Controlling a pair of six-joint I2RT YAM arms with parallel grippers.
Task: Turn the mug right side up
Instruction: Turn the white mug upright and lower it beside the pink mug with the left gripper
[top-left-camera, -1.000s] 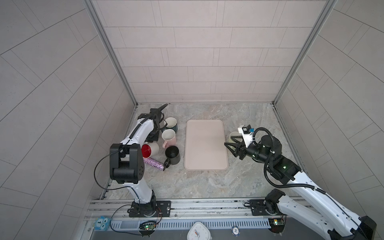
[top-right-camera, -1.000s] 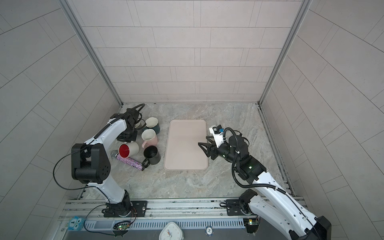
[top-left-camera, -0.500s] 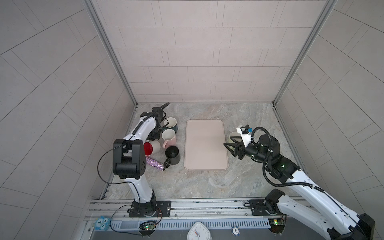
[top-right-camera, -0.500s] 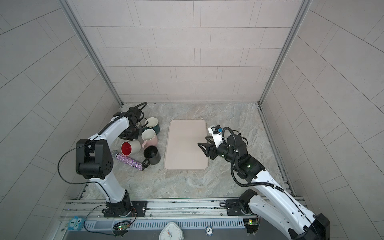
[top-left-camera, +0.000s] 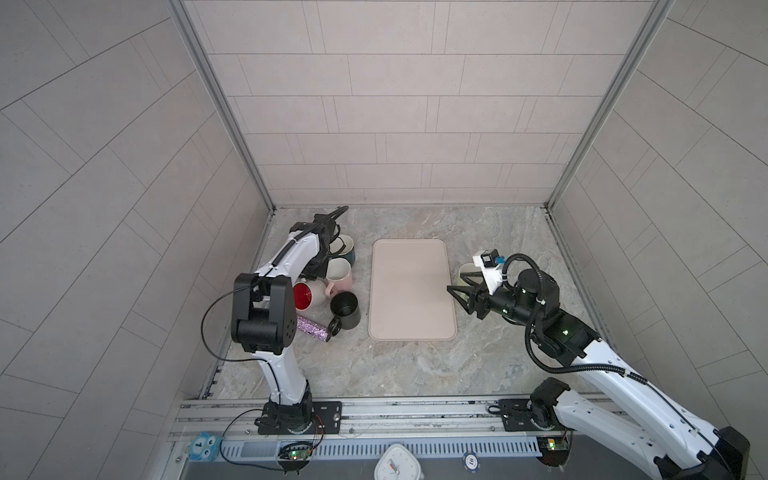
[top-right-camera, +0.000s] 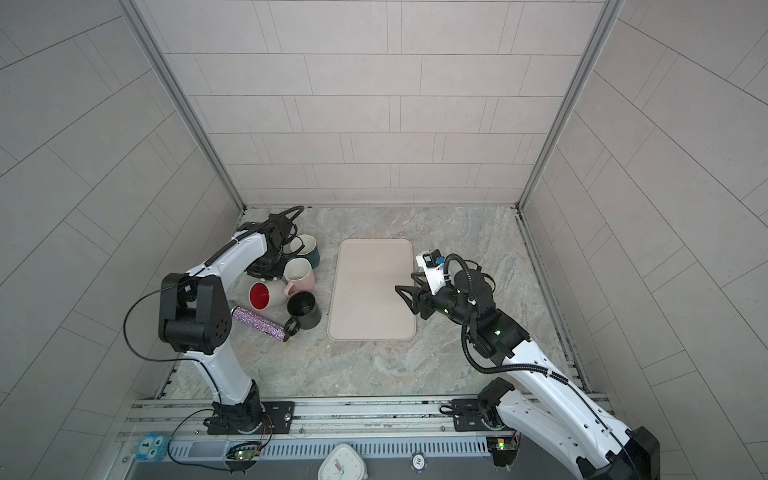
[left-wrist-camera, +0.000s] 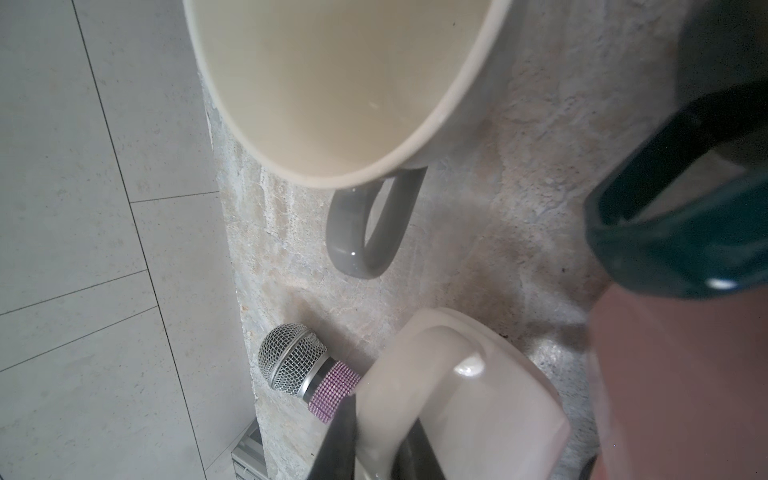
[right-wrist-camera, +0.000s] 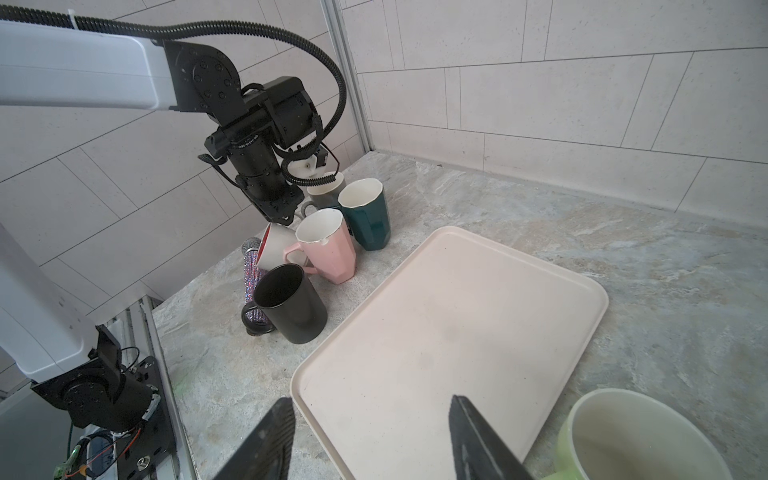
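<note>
Tabletop (top-left-camera: 415, 365); left claw (left-wrist-camera: 380, 415) tight on mug (left-wrist-camera: 478, 407)

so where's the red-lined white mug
The white red-lined mug lies tipped at the left in both top views, between the pink faceted mug and glittery microphone, left hand clamping its handle.
</note>
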